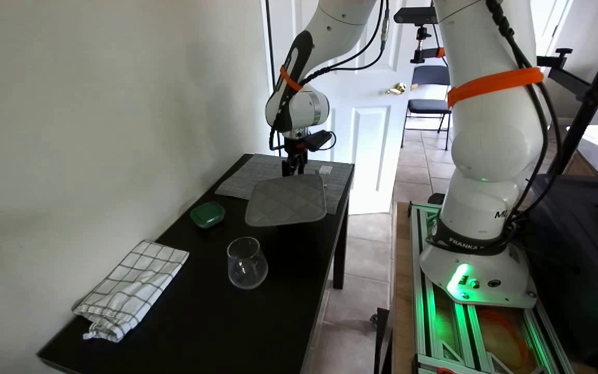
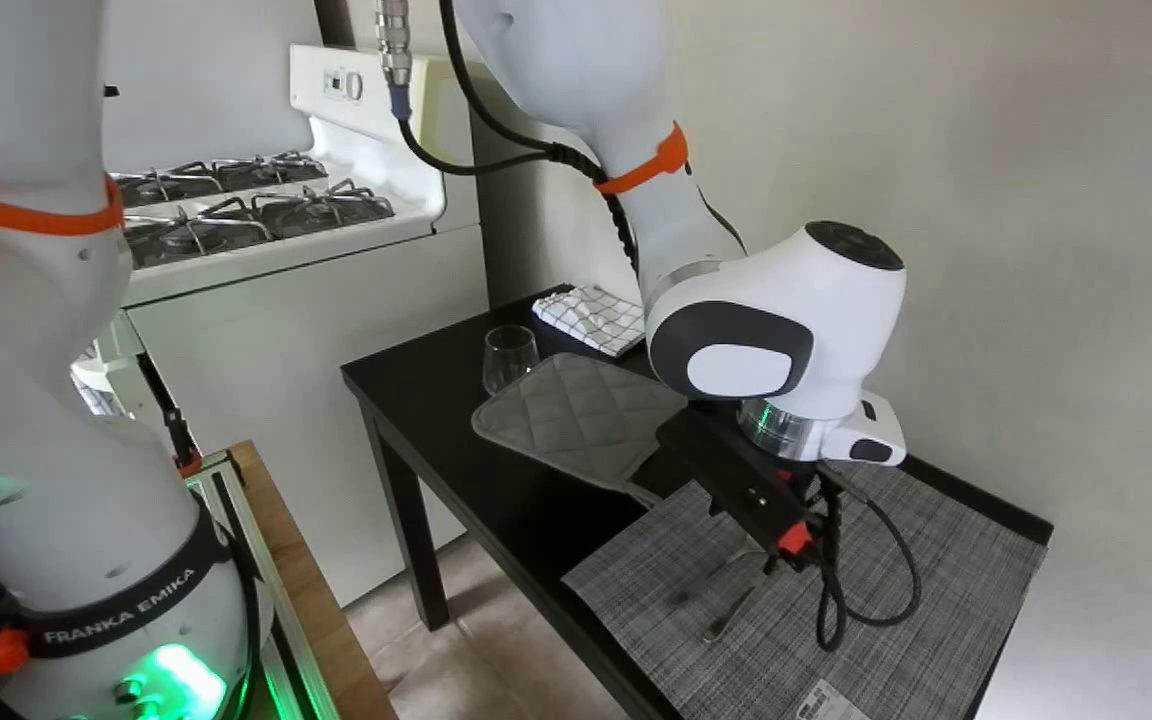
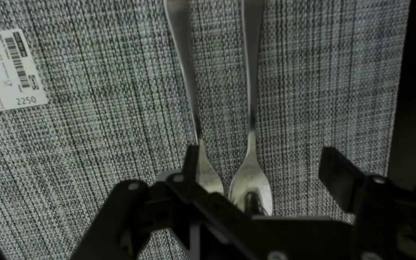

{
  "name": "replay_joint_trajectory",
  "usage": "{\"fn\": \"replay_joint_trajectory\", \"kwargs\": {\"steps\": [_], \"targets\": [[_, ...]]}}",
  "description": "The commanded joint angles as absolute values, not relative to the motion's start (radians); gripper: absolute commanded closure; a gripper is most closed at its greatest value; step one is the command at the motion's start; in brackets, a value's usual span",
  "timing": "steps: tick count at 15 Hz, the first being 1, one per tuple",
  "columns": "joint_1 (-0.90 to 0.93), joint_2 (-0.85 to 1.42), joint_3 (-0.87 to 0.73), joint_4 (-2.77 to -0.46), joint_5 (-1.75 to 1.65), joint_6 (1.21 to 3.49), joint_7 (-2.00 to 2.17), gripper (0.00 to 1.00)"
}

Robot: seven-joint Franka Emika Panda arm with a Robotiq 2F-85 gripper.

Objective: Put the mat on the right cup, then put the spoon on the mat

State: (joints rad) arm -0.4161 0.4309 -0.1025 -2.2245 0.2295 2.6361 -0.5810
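Note:
The mat is a grey quilted square, lying roughly level and seemingly raised above the table; it also shows in an exterior view. The right cup is not visible, possibly hidden under the mat. The spoon lies bowl toward the gripper on the woven placemat. A second silvery utensil lies close at its left, its end hidden by a finger. My gripper is open and empty above the placemat, fingers either side of the spoon; the left finger overlaps the second utensil.
A clear glass stands near the mat. A green object and a white checkered cloth lie along the wall side of the black table. A white label is on the placemat. The wall runs close beside the table.

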Motion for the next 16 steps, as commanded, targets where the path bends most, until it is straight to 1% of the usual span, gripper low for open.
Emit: {"fn": "replay_joint_trajectory", "kwargs": {"steps": [1,2,3,5,6,7,9,10,11,14,15,16], "targets": [[-0.441,0.468,-0.071,-2.205,0.245,2.662,-0.565,0.18],[-0.444,0.47,-0.066,-2.203,0.247,2.658,-0.565,0.2],[-0.447,0.47,-0.062,-2.201,0.249,2.656,-0.563,0.2],[-0.45,0.469,-0.055,-2.199,0.25,2.657,-0.56,0.26],[-0.452,0.469,-0.051,-2.197,0.25,2.656,-0.56,0.31],[-0.453,0.469,-0.05,-2.197,0.248,2.657,-0.559,0.43],[-0.453,0.472,-0.048,-2.194,0.246,2.654,-0.558,0.53],[-0.452,0.474,-0.047,-2.193,0.244,2.654,-0.557,0.65],[-0.452,0.475,-0.046,-2.193,0.243,2.653,-0.557,0.65],[-0.449,0.481,-0.047,-2.194,0.235,2.651,-0.556,0.51],[-0.447,0.484,-0.048,-2.194,0.233,2.651,-0.555,0.44],[-0.447,0.487,-0.048,-2.193,0.231,2.65,-0.554,0.46]]}}
